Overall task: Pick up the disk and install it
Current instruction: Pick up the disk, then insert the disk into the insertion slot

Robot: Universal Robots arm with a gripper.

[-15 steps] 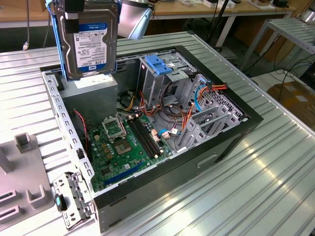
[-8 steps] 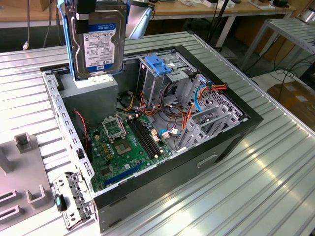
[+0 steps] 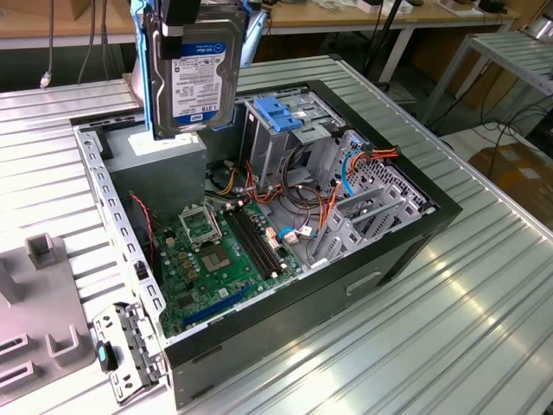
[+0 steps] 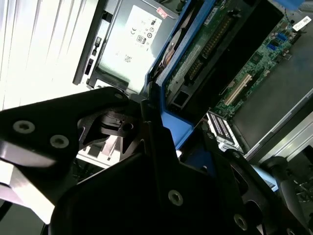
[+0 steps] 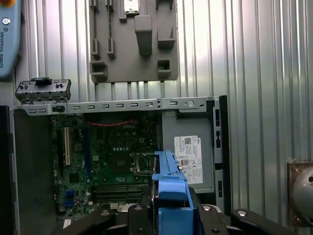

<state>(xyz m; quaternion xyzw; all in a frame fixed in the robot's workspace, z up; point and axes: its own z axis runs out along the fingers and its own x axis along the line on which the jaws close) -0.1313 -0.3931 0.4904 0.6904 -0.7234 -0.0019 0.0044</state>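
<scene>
Above the open PC case (image 3: pixel 259 341), over its power supply (image 3: pixel 160 164) corner, the pincer (image 5: pixel 171 218) is clenched on the disk (image 3: pixel 194 73). It grips the top end so the disk hangs upright, probably to keep it clear of case walls & cables. Disk: flat silver-grey metal slab w/ white label & bright blue plastic side rails. Lower in the case lies the green motherboard (image 3: pixel 216 259), w/ the grey drive cage (image 3: pixel 276 147) beside it. Around the case: ribbed metal tabletop (image 3: pixel 467 320).
</scene>
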